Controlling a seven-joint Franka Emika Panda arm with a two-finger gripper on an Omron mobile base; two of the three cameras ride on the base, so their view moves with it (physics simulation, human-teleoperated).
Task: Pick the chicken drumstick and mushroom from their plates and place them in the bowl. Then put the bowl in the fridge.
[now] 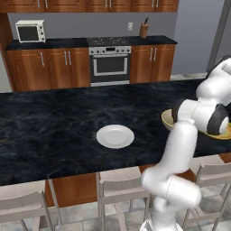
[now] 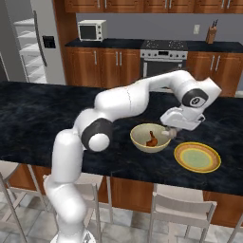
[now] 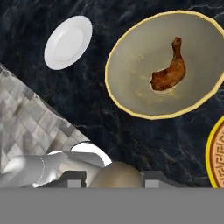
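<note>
Above the island counter: gripper [image 2: 170, 133] hangs just over the right rim of the bowl [image 2: 140, 141], at the end of the bent white arm
Pincer: fingers [image 3: 72, 179] stand narrowly apart with a rounded tan-brown mushroom [image 3: 116, 176] clamped between them, seen from the hand view
Bowl: tan-yellow with a speckled inside, standing on the black marble counter [image 2: 33, 118] near its front edge
Chicken drumstick [image 2: 152, 139]: lies inside the bowl, on its speckled floor, thin bone end pointing away from the thick end
Yellow-green plate [image 2: 197, 157]: just right of the bowl in the right base view, orange-rimmed, bare
White plate [image 1: 115, 136]: well apart from the bowl, bare on the counter, plain in the left base view
Right base view: tall grey fridge [image 2: 33, 45] at far left, its door open on white shelves, and the drumstick in the bowl
Left base view: arm covers most of the bowl, leaving a slice of rim
Hand view: gives the mushroom in the grip and both plates flanking the bowl
</note>
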